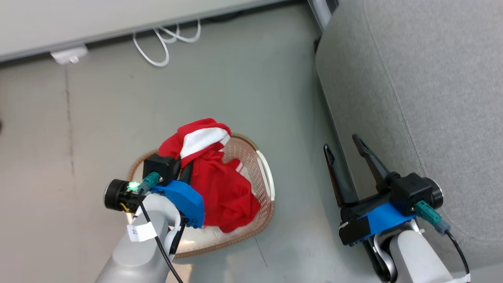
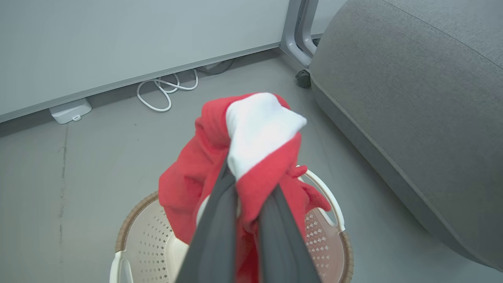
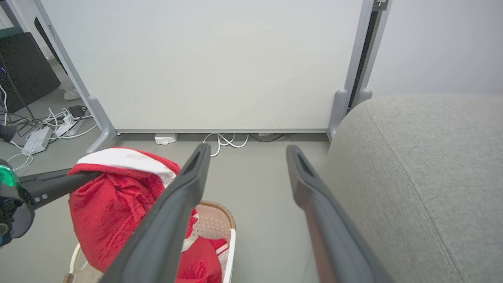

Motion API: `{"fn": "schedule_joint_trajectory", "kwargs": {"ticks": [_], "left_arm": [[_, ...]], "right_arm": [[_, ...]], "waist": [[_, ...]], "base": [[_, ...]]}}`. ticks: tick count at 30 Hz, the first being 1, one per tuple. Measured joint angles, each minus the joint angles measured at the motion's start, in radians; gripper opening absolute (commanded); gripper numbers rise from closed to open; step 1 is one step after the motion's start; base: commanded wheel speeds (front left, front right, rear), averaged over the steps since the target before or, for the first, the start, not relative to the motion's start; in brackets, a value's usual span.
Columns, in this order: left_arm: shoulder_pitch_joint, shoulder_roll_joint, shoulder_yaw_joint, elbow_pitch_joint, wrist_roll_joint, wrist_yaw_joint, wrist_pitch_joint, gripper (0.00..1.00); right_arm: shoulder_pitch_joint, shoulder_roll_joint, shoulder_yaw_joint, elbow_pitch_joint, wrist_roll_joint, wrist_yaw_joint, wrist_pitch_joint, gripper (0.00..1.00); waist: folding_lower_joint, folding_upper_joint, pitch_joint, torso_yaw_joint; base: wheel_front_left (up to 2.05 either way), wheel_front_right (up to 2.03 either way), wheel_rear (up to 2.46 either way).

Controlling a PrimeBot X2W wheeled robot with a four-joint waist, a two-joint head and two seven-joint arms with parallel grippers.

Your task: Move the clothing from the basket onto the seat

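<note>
Clamped with the left gripper (image 2: 251,185) on a bunched fold of the clothing (image 2: 259,125), red with a white panel swelling above the fingertips. Tips themselves buried in the cloth in the left wrist view. In the head view, mostly hidden under the blue mount (image 1: 182,198) and the black wrist camera (image 1: 159,167), with just a dark sliver of finger against the red.

Held up above the basket (image 2: 133,220), with the rest of the red fabric trailing down into it. Hard to tell where one garment ends and the other begins. In the right wrist view, more red cloth with white stripes low inside the basket, cut off by the bottom edge. Near side of the basket covered by the left forearm in the head view.

Basket set on the grey floor (image 1: 235,90), near the seat (image 1: 432,98) but apart from it.

Spread wide with nothing between the fingers of the right gripper (image 1: 342,144), poised at the seat's front edge.

Beyond, a pale partition panel (image 3: 216,59), with a looped white cable (image 1: 161,47) at its foot.
</note>
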Motion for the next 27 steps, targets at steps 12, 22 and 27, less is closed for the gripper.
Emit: {"fn": "schedule_joint_trajectory", "kwargs": {"ticks": [12, 22, 27], "left_arm": [[0.013, -0.011, -0.186, -0.139, -0.162, -0.017, 0.004, 0.00], [-0.098, -0.011, -0.355, -0.232, -0.292, -0.018, 0.074, 0.00], [-0.146, -0.011, -0.409, -0.253, -0.335, -0.018, 0.091, 0.00]], "right_arm": [[0.084, 0.000, -0.001, 0.023, -0.015, 0.000, 0.012, 1.00], [0.123, 0.000, 0.002, -0.001, -0.015, 0.000, 0.041, 1.00], [0.136, 0.000, 0.007, -0.007, -0.013, 0.000, 0.049, 1.00]], "waist": [[-0.0001, 0.0000, -0.205, 0.091], [0.0000, 0.0000, -0.288, 0.145], [0.0001, -0.0001, -0.308, 0.153]], "base": [[0.00, 0.00, 0.00], [0.00, 0.00, 0.00], [0.00, 0.00, 0.00]]}}
